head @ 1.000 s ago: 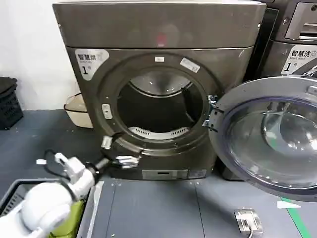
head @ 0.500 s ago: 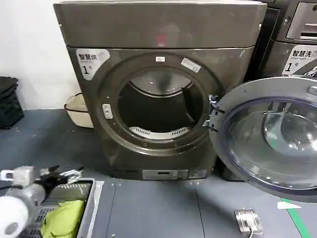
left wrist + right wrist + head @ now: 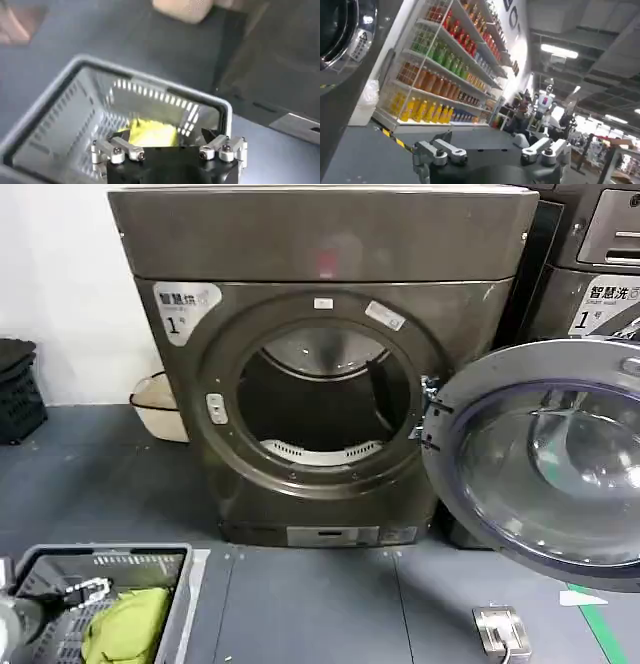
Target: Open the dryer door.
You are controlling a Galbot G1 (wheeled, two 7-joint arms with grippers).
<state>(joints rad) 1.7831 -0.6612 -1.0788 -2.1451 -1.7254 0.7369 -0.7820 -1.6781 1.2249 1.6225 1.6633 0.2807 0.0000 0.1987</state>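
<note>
Dryer door (image 3: 545, 459) swung fully open to the right of the drum opening (image 3: 322, 399). Left gripper (image 3: 169, 145) jaws spread over basket (image 3: 65, 107); right gripper (image 3: 490, 150) jaws spread, empty.

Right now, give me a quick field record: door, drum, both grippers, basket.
dryer door: swung fully open to the robot's right, grey inner face toward the camera
drum opening: exposed, dark inside
left gripper: fingers open, holding nothing, over the grey basket
basket contents: yellow-green cloth
right gripper: fingers open, holding nothing, pointed away from the dryer toward the drink shelves
task state: door open
</note>
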